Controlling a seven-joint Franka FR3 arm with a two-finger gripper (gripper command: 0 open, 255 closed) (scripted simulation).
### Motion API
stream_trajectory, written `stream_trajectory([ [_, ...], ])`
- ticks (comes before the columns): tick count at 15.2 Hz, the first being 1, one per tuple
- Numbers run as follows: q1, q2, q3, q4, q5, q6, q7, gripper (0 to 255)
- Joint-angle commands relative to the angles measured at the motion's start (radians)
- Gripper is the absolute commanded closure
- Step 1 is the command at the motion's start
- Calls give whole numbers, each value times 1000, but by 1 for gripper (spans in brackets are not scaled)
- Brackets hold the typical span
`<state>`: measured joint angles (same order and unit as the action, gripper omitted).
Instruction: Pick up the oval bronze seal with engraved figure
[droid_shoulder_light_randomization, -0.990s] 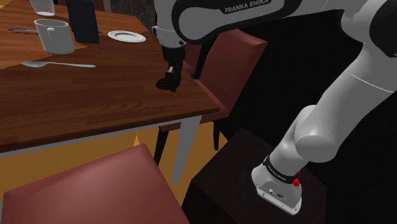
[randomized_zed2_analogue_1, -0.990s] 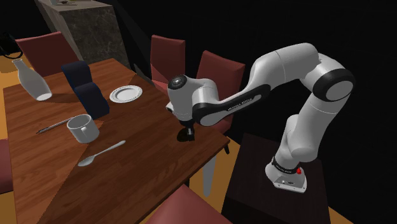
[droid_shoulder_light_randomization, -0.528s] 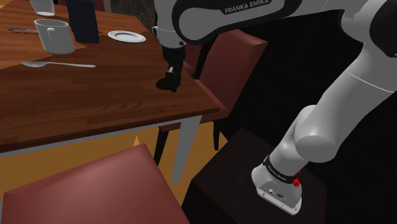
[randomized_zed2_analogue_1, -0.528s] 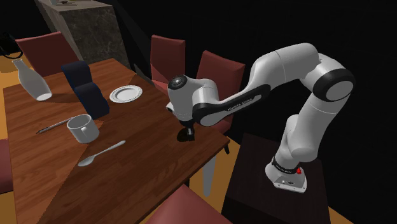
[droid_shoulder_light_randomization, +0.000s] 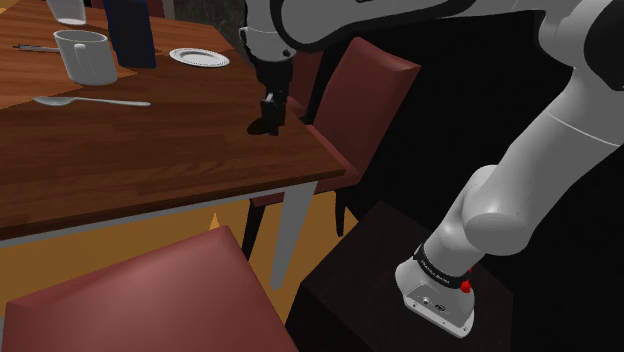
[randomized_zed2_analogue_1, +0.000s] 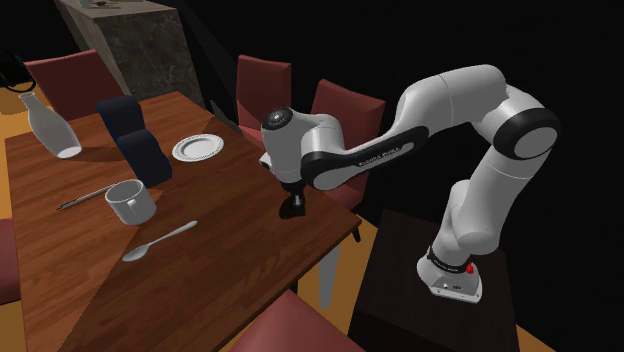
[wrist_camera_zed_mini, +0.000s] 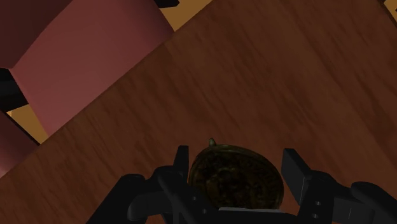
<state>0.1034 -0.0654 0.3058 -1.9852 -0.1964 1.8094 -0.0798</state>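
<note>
- Wrist view had the dark bronze-ish oval seal (wrist_camera_zed_mini: 234, 177) sitting right between the two black fingers (wrist_camera_zed_mini: 296, 173). They looked closed onto its rounded ends, so pinching it rather than spread around it.
- Shoulder view put the gripper (droid_shoulder_light_randomization: 270, 120) low over the wooden worktop (droid_shoulder_light_randomization: 120, 160), close to the table's right edge, just by the red chair (droid_shoulder_light_randomization: 365, 90). Honestly couldn't tell whether the seal was clear of the wood.
- My worry: the grip was on two curved ends, so not much contact. A quick lift could make it swivel or squirt out, and with the edge that near it might go over.
- Long axis ran finger to finger, slightly slanted. The broad mottled face looked up at the wrist camera, and a little nub on the rim pointed away from the palm. The engraving was too dark to read.
</note>
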Motion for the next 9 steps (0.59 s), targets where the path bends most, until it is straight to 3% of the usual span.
stream_trajectory([
  [1,0,-4,0,22,3,-25,-5,255],
  [9,0,-13,0,119,8,-129,-26,255],
])
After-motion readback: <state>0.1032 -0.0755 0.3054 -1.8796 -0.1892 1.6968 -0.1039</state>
